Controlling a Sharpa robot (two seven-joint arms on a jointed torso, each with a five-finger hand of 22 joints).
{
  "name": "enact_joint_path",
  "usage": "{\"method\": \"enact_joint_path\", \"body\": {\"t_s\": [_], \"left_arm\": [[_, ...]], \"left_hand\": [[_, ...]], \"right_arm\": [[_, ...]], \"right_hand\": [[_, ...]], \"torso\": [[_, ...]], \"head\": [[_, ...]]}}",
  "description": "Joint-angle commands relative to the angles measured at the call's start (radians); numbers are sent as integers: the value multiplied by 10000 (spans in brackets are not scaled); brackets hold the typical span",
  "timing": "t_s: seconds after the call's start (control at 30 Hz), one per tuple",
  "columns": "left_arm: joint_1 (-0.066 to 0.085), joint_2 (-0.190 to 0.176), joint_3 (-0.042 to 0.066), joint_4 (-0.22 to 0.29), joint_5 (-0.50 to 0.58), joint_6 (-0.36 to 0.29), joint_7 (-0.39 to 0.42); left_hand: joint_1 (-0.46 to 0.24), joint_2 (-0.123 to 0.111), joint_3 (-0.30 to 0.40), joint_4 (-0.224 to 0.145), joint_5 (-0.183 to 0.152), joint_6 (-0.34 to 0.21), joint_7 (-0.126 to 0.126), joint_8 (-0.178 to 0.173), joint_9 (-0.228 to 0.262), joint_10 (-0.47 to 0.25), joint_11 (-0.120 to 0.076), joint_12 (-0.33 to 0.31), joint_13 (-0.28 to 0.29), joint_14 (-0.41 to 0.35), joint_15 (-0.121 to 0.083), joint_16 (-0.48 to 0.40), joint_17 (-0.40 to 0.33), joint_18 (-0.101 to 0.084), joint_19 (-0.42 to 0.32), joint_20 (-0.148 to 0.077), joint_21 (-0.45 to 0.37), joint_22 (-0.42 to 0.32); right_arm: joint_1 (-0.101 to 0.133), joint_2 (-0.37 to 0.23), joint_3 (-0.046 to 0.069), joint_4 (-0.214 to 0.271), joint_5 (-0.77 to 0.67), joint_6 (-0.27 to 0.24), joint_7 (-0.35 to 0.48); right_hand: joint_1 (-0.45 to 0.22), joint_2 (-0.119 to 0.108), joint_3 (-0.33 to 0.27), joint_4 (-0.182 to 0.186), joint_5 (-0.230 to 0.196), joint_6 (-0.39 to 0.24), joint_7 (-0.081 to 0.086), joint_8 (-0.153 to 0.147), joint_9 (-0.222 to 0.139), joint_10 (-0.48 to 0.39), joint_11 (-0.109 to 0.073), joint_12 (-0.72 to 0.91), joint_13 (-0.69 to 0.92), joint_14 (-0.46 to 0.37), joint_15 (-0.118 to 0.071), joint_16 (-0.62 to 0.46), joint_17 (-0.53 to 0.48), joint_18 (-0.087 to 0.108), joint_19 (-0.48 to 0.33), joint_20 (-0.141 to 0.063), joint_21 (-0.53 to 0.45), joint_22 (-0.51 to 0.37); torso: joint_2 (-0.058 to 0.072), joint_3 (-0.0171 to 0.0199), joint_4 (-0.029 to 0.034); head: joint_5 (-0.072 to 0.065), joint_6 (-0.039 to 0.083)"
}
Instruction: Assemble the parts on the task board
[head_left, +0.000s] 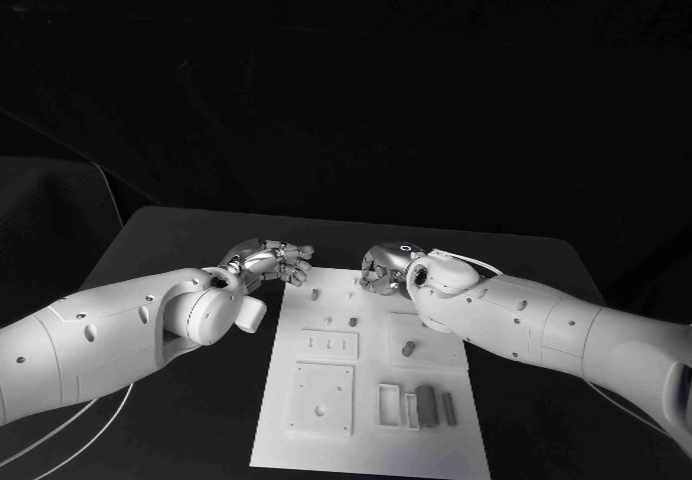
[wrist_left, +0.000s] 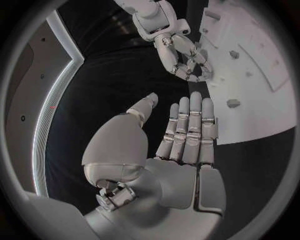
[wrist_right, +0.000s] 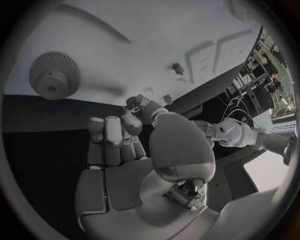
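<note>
The white task board (head_left: 368, 400) lies in the middle of the black table. My left hand (head_left: 274, 262) hovers just off its far left corner; in the left wrist view this hand (wrist_left: 184, 135) is flat, fingers straight and side by side, thumb apart, holding nothing. My right hand (head_left: 387, 268) is over the board's far edge, its fingers (wrist_left: 187, 67) bent down toward the board, and they hold a small toothed part. A toothed gear (wrist_right: 55, 75) lies on the board beyond the right hand (wrist_right: 122, 142). Small dark parts (head_left: 408, 348) (head_left: 352, 321) sit mid-board.
At the board's near end are a white rectangular frame (head_left: 389, 403) and two grey bars (head_left: 426, 403). Raised white plates (head_left: 329, 345) (head_left: 322, 398) sit on its left half. Both forearms angle in over the table's sides.
</note>
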Motion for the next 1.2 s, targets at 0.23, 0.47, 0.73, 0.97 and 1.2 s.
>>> {"method": "enact_joint_path", "body": {"t_s": [0.23,0.47,0.73,0.97,1.2], "left_arm": [[28,34,9,-1,33,41,75],[29,73,10,-17,32,23,83],[35,111,10,-36,31,34,73],[38,137,11,-44,31,42,73],[69,167,11,-75,30,52,37]], "left_hand": [[-77,18,-12,29,30,-63,-11,-44,-14,-87,-10,-67,-15,-8,58,-58,-3,188,-17,68,-36,-18],[-75,18,-12,28,30,-65,-10,-46,-14,-88,-11,-70,-15,-10,59,-62,-4,188,-18,68,-38,-19],[-73,19,-12,28,31,-66,-9,-48,-15,-88,-11,-73,-16,-12,59,-64,-4,189,-20,67,-39,-20],[-72,20,-12,27,31,-67,-8,-50,-16,-89,-11,-76,-16,-13,59,-67,-4,189,-21,67,-41,-20],[-71,21,-12,27,31,-68,-7,-52,-17,-89,-11,-78,-16,-15,60,-70,-4,189,-22,67,-42,-21]], "right_arm": [[46,53,33,116,-320,-255,-201],[55,226,43,5,-341,-233,-213],[55,380,42,-62,-414,-283,-343],[67,493,42,-128,-638,-393,-456],[75,601,42,-396,-587,-237,-472]], "right_hand": [[7,-96,72,-11,17,332,263,26,6,59,1,55,11,47,-10,62,10,186,12,-1,837,15],[-1,-123,85,-17,16,342,265,25,4,72,-6,64,13,61,-14,74,11,191,20,-3,851,21],[-7,-143,96,-21,16,349,266,23,3,81,-11,70,14,71,-17,83,11,195,26,-5,862,26],[-10,-157,103,-24,17,351,267,21,2,87,-14,74,15,77,-19,89,11,198,30,-6,868,29],[-9,-169,117,-30,18,354,267,17,0,97,-20,80,16,86,-23,96,11,202,36,-8,877,32]], "torso": [[48,7,-19],[66,4,-4],[91,11,-7],[106,3,-3],[130,-1,-1]], "head": [[29,27],[21,34],[42,44],[11,41],[28,72]]}}
